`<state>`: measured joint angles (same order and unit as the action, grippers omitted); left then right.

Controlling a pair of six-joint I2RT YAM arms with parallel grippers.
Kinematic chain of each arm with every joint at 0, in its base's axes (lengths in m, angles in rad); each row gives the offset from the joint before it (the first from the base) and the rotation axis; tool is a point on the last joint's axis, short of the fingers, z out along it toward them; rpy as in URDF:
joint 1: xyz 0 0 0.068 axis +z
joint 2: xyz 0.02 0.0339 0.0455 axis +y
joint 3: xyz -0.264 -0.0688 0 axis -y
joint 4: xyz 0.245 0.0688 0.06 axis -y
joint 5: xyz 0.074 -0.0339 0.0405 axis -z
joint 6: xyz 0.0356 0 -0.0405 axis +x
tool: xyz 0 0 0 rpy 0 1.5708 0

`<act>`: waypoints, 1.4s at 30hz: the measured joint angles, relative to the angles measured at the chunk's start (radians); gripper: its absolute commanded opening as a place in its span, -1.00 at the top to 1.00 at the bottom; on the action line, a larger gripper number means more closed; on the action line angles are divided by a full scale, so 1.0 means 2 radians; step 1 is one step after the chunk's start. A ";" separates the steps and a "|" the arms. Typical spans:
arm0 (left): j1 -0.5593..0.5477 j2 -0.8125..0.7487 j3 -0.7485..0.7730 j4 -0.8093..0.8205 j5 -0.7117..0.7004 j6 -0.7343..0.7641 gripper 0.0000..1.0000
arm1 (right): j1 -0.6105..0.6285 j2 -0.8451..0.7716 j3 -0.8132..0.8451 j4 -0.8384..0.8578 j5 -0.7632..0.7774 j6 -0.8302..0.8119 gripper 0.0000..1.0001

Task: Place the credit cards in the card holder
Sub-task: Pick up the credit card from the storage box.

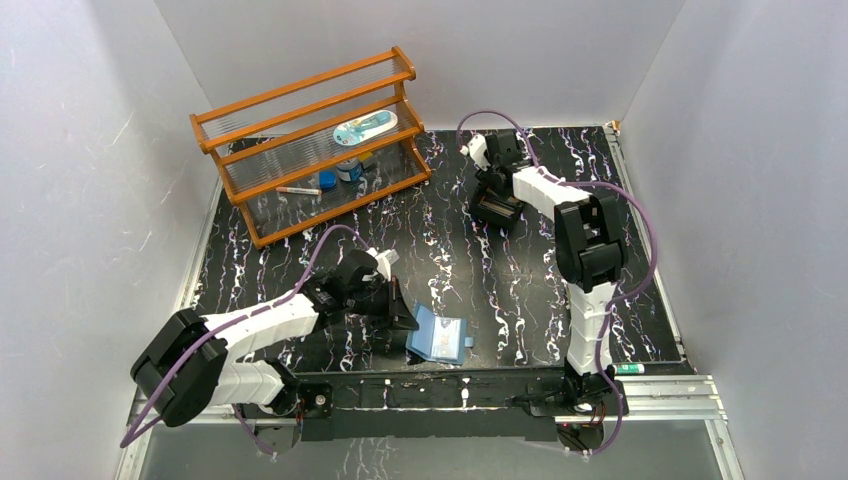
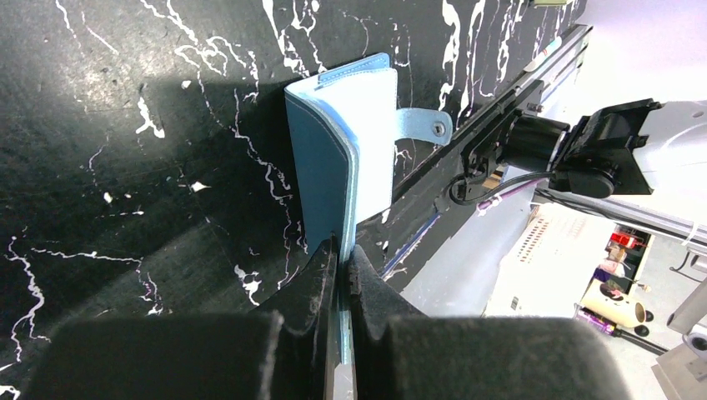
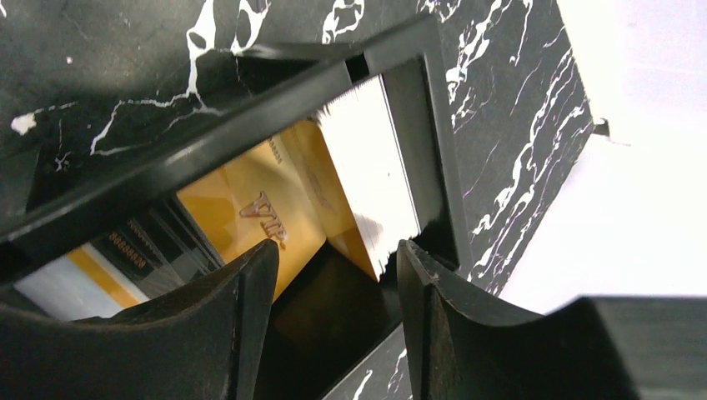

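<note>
Left claw (image 2: 340,250) is pressed together on the thin edge of the card holder (image 2: 358,142), which lies half open on the table (image 1: 520,290) just beside the near rail (image 1: 450,385), with its snap tab pointing right along that rail. Right claw (image 3: 333,258) has its 2 fingers apart with nothing between them. It hangs just over the black tray (image 3: 421,125) at the far side, where the credit cards (image 3: 250,208) lie: 1 orange-gold card on top, 1 pale card next to it, and 1 striped card partly hidden under the tray wall. I judge that the step in hand is picking the 1st card, and I see no card in the holder yet. My next move calls for bringing the fingers to the free edge of only 1 card, because the cards overlap and lie flat. Tray walls sit close around them. Between tray and holder the table gives open room, and the wooden rack (image 1: 310,150) is well apart on the left.
</note>
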<state>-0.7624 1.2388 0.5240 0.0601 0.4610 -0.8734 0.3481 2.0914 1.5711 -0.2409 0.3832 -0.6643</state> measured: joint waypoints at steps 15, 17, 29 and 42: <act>0.000 -0.010 -0.004 -0.005 0.000 -0.005 1.00 | 0.000 0.037 0.037 0.006 0.023 -0.039 0.14; 0.000 -0.010 -0.004 -0.004 0.000 -0.005 1.00 | 0.000 0.037 0.037 0.008 0.027 -0.041 0.16; 0.000 -0.010 -0.005 -0.003 0.000 -0.009 1.00 | 0.000 0.037 0.037 0.016 0.033 -0.050 0.25; 0.000 -0.008 -0.013 0.006 0.000 -0.009 1.00 | 0.000 0.037 0.034 0.030 0.043 -0.063 0.51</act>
<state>-0.7624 1.2228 0.4984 0.0731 0.4603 -0.8913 0.3489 2.1658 1.6382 -0.1814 0.4698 -0.7895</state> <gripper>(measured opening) 0.028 0.358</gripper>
